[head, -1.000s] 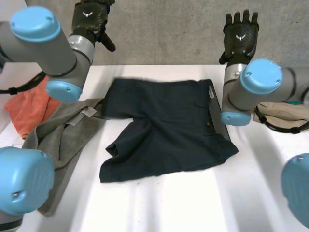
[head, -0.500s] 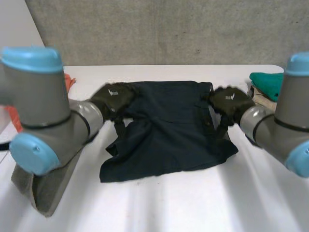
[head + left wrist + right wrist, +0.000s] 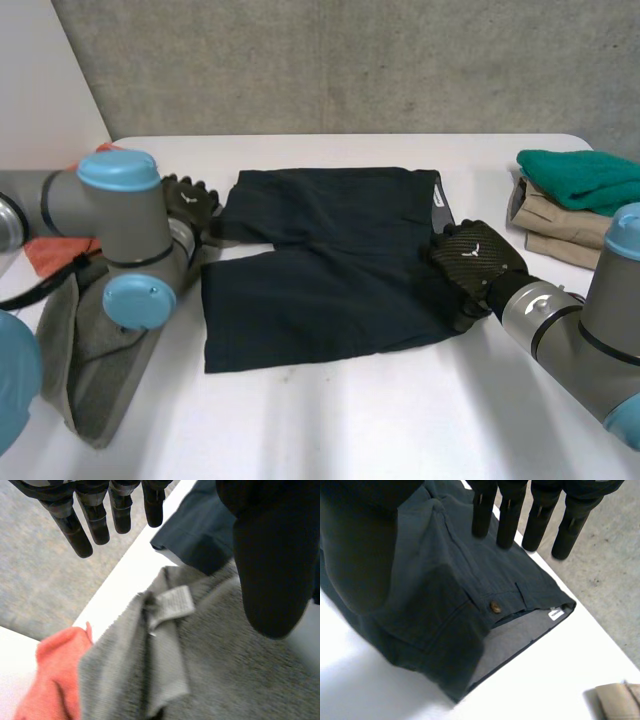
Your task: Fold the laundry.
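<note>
Dark navy shorts (image 3: 330, 260) lie spread flat in the middle of the white table (image 3: 400, 420). My left hand (image 3: 188, 203) hovers at their left edge, over a grey towel (image 3: 90, 370). In the left wrist view its fingers (image 3: 95, 520) are straight and its thumb (image 3: 272, 565) stands apart, above the towel's label (image 3: 172, 605) and beside a corner of the shorts (image 3: 200, 530); it holds nothing. My right hand (image 3: 470, 258) rests on the shorts' right edge near the waistband. Its fingers (image 3: 510, 520) stretch straight over the cloth (image 3: 440, 595) above a button (image 3: 495, 607).
An orange cloth (image 3: 50, 250) lies at the far left beside the grey towel. At the right edge of the table a green cloth (image 3: 575, 175) sits on a folded tan stack (image 3: 560, 225). The table's front is bare white.
Both arms have come down from behind the table to the two sides of the shorts. The shorts' rumpled left leg now lies flatter and straighter.
</note>
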`<action>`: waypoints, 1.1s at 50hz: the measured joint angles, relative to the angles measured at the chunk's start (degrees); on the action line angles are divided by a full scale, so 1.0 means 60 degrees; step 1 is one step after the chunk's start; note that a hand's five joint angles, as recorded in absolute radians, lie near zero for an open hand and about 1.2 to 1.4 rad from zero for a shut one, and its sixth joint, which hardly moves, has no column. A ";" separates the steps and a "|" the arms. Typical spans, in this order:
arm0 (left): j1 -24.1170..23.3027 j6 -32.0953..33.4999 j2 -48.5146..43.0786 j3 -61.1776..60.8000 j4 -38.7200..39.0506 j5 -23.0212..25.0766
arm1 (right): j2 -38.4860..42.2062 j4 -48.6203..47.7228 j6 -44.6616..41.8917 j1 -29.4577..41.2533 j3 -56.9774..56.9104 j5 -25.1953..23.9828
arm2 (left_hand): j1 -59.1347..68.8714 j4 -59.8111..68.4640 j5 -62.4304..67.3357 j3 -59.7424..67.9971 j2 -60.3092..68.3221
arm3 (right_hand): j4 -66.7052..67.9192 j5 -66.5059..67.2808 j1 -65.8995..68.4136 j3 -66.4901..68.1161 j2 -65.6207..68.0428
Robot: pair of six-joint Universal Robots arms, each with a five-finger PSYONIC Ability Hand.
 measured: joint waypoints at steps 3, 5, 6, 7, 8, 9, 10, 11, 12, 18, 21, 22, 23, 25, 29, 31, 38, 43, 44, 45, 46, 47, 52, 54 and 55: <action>-0.0054 -0.0045 0.0384 -0.0123 -0.0193 0.0247 | 0.0024 -0.0207 -0.0279 -0.0028 0.0125 -0.0033 | 0.0000 0.0000 -0.0001 0.0000 0.0000 | 0.1230 0.1141 0.1228 0.1217 0.1274; -0.0145 -0.0206 0.0745 -0.0380 -0.0329 0.0474 | 0.0082 -0.0287 -0.0514 -0.0075 0.0193 -0.0067 | 0.0000 0.0000 -0.0001 0.0000 0.0000 | 0.1640 0.1574 0.1625 0.1629 0.1665; -0.0189 -0.0294 0.0916 -0.0518 -0.0376 0.0574 | 0.0108 -0.0304 -0.0604 -0.0096 0.0213 -0.0082 | 0.0000 0.0000 -0.0001 0.0000 0.0000 | 0.1705 0.1634 0.1670 0.1700 0.1701; -0.0219 -0.0364 0.1057 -0.0644 -0.0404 0.0647 | 0.0140 -0.0315 -0.0708 -0.0126 0.0236 -0.0106 | 0.0000 0.0000 -0.0001 0.0000 0.0000 | 0.1725 0.1653 0.1675 0.1720 0.1703; -0.0277 -0.0526 0.1405 -0.0946 -0.0421 0.0801 | 0.0198 -0.0318 -0.0874 -0.0183 0.0277 -0.0159 | 0.0000 0.0000 -0.0001 0.0000 0.0000 | 0.1724 0.1656 0.1676 0.1719 0.1701; -0.0313 -0.0667 0.1730 -0.1250 -0.0416 0.0941 | 0.0245 -0.0318 -0.1007 -0.0234 0.0307 -0.0220 | 0.0000 0.0000 -0.0001 0.0000 0.0000 | 0.1719 0.1653 0.1673 0.1713 0.1698; -0.0333 -0.0749 0.1941 -0.1453 -0.0412 0.1033 | 0.0279 -0.0321 -0.1084 -0.0267 0.0324 -0.0263 | 0.0000 0.0000 0.0000 0.0000 0.0000 | 0.1705 0.1641 0.1658 0.1698 0.1680; -0.0360 -0.0878 0.2309 -0.1807 -0.0381 0.1198 | 0.0344 -0.0322 -0.1233 -0.0332 0.0358 -0.0347 | 0.0000 0.0000 -0.0001 0.0000 0.0000 | 0.1698 0.1610 0.1640 0.1690 0.1676; -0.0378 -0.0966 0.2607 -0.2107 -0.0363 0.1347 | 0.0414 -0.0327 -0.1366 -0.0395 0.0377 -0.0438 | 0.0000 0.0000 -0.0001 0.0000 0.0000 | 0.1505 0.1379 0.1500 0.1478 0.1550; -0.0434 -0.1203 0.3972 -0.3641 -0.0310 0.2214 | 0.0756 -0.0360 -0.1783 -0.0593 0.0387 -0.0794 | 0.0000 0.0000 -0.0001 0.0000 0.0000 | 0.0832 0.0571 0.0842 0.0813 0.0817; -0.0466 -0.1223 0.4644 -0.4571 -0.0412 0.2759 | 0.0978 -0.0513 -0.1843 -0.0664 0.0326 -0.0918 | 0.0107 0.0139 0.0054 0.0079 0.0089 | 0.0846 0.0574 0.0855 0.0829 0.0833; -0.0478 -0.1218 0.4811 -0.4837 -0.0474 0.2904 | 0.1039 -0.0578 -0.1837 -0.0673 0.0301 -0.0931 | 0.0378 0.0368 0.0211 0.0298 0.0331 | 0.0940 0.0767 0.0934 0.0934 0.0954; -0.0485 -0.1214 0.4907 -0.4997 -0.0515 0.2987 | 0.1086 -0.0634 -0.1827 -0.0676 0.0278 -0.0933 | 0.0662 0.0582 0.0398 0.0454 0.0529 | 0.1150 0.1044 0.1140 0.1152 0.1203; -0.0515 -0.1194 0.5137 -0.5423 -0.0648 0.3187 | 0.1195 -0.0787 -0.1784 -0.0677 0.0218 -0.0936 | 0.1318 0.1112 0.0903 0.0951 0.1009 | 0.2241 0.2185 0.2301 0.2258 0.2391; -0.0610 -0.1137 0.5426 -0.6226 -0.0942 0.3456 | 0.1382 -0.1175 -0.1611 -0.0641 0.0062 -0.0916 | 0.2180 0.2083 0.1893 0.1939 0.1991 | 0.4557 0.4292 0.4223 0.4513 0.4550; -0.0643 -0.1099 0.5436 -0.6484 -0.0991 0.3480 | 0.1397 -0.1258 -0.1519 -0.0610 -0.0010 -0.0894 | 0.2659 0.2520 0.2316 0.2381 0.2424 | 0.6103 0.5758 0.5522 0.6064 0.6136; -0.0587 -0.0711 0.5058 -0.7224 -0.0633 0.3384 | 0.1134 -0.1249 -0.0667 -0.0389 -0.0232 -0.0768 | 0.4190 0.3989 0.3722 0.3867 0.3915 | 0.6922 0.6600 0.5905 0.6735 0.6664; -0.0440 -0.0382 0.4549 -0.7253 -0.0226 0.3325 | 0.0830 -0.1161 0.0237 -0.0217 -0.0354 -0.0541 | 0.3981 0.3809 0.3567 0.3753 0.3763 | 0.6922 0.6600 0.5905 0.6780 0.6664; -0.0404 -0.0282 0.4370 -0.7211 -0.0124 0.3311 | 0.0766 -0.1130 0.0530 -0.0163 -0.0405 -0.0452 | 0.3594 0.3455 0.3204 0.3407 0.3422 | 0.6922 0.6600 0.5905 0.6792 0.6664; -0.0398 -0.0261 0.4333 -0.7199 -0.0103 0.3308 | 0.0754 -0.1122 0.0592 -0.0153 -0.0417 -0.0433 | 0.3594 0.3455 0.3204 0.3407 0.3422 | 0.6922 0.6600 0.5905 0.6793 0.6664; -0.0368 -0.0146 0.4103 -0.7117 0.0002 0.3286 | 0.0707 -0.1083 0.0918 -0.0094 -0.0486 -0.0328 | 0.3422 0.3291 0.3027 0.3266 0.3281 | 0.6922 0.6600 0.5905 0.6793 0.6664; -0.0364 -0.0129 0.4065 -0.7101 0.0018 0.3281 | 0.0702 -0.1075 0.0973 -0.0084 -0.0498 -0.0310 | 0.3422 0.3291 0.3027 0.3266 0.3281 | 0.6922 0.6600 0.5905 0.6793 0.6664; -0.0335 0.0082 0.3492 -0.6798 0.0344 0.3137 | 0.0697 -0.0979 0.1554 0.0062 -0.0664 -0.0063 | 0.3423 0.3272 0.2986 0.3264 0.3250 | 0.6922 0.6713 0.5905 0.6793 0.6664; -0.0348 0.0203 0.3202 -0.6620 0.0630 0.2971 | 0.0719 -0.0945 0.1618 0.0133 -0.0708 0.0028 | 0.3455 0.3334 0.3117 0.3287 0.3276 | 0.6922 0.6713 0.5905 0.6793 0.6664; -0.0350 0.0217 0.3172 -0.6602 0.0664 0.2950 | 0.0724 -0.0941 0.1612 0.0144 -0.0712 0.0040 | 0.3455 0.3334 0.3117 0.3287 0.3276 | 0.6922 0.6713 0.5905 0.6793 0.6664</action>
